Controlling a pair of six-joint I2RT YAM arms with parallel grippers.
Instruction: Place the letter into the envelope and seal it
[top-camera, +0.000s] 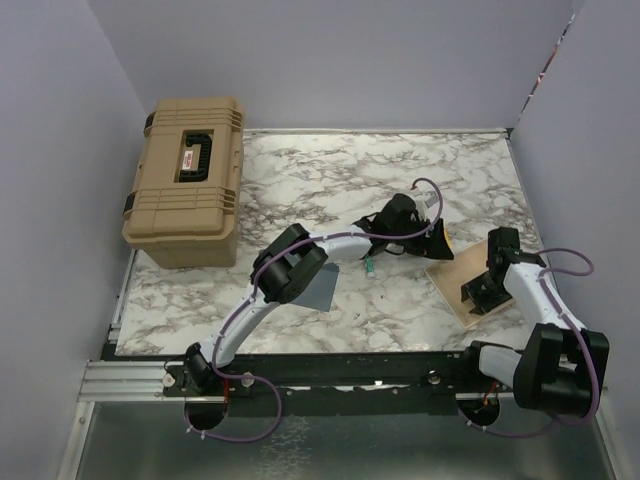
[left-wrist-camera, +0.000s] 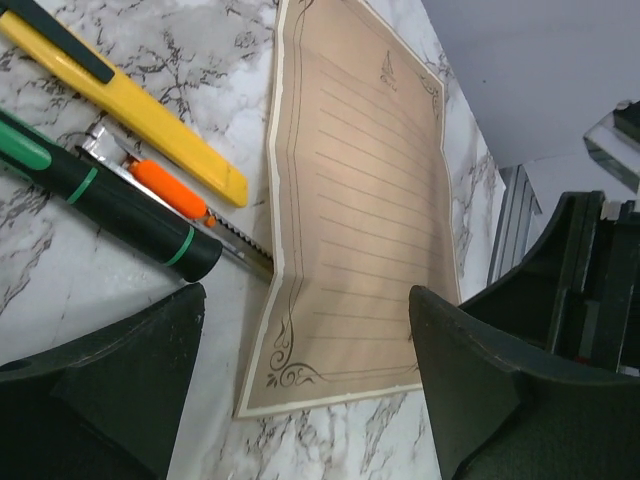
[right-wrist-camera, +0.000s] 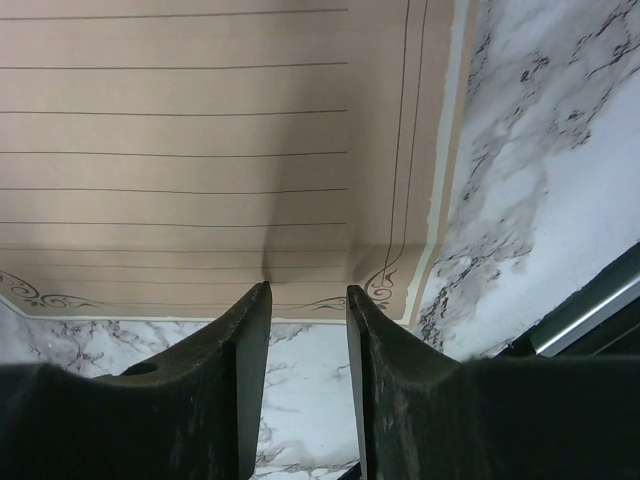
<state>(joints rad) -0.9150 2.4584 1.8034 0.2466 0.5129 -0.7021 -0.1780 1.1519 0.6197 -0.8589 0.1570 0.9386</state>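
Right end effector (right-wrist-camera: 306, 290), nearest the lens, shows a narrow gap with nothing between, its tips at the border of the letter (right-wrist-camera: 200, 150), where the sheet puckers. Left end effector (left-wrist-camera: 308, 300) hangs wide above the same sheet. We find the letter at 4 o'clock on the counter (top-camera: 300, 180) and the envelope (top-camera: 322, 288) near 6 o'clock. We judge the paper light, limp, crease-prone and lying bent on the marble: take it by a lifted edge, gently.
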